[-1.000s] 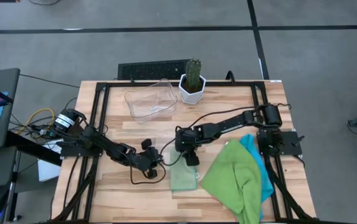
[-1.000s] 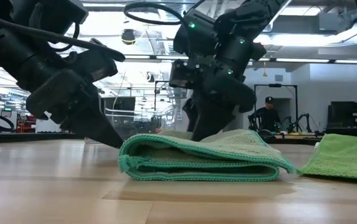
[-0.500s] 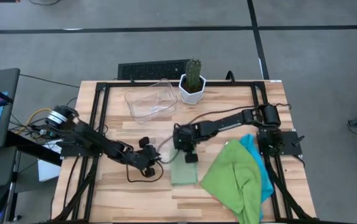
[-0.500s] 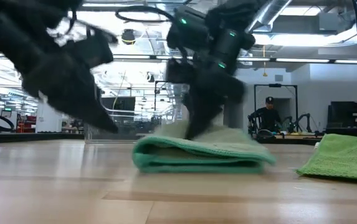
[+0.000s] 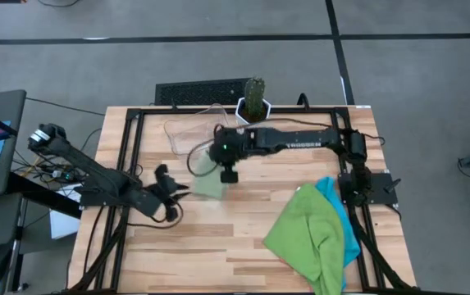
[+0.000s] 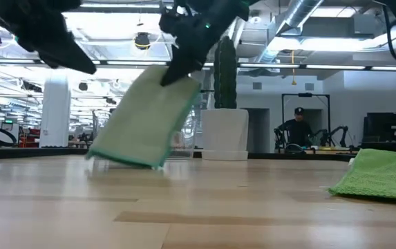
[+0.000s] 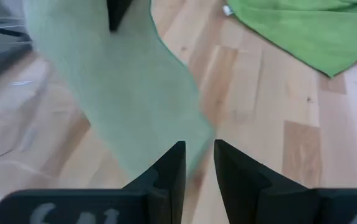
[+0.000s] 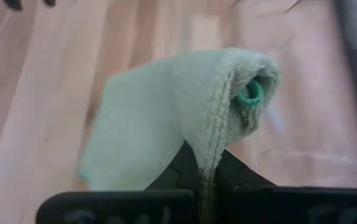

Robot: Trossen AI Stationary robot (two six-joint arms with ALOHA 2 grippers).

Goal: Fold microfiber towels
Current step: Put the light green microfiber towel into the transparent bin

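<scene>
Your right hand [image 5: 228, 174] is clenched on the folded pale green towel [image 5: 209, 185], which hangs below it clear of the tabletop [image 5: 243, 238], likely bound for the clear tray [image 5: 187, 141] just beyond. Your left hand [image 5: 162, 182] waits beside it, slightly parted, empty.

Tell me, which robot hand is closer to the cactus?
The right. The right gripper hangs just in front of the cactus, pinching the folded pale green towel. The left gripper sits farther off, across the table.
</scene>
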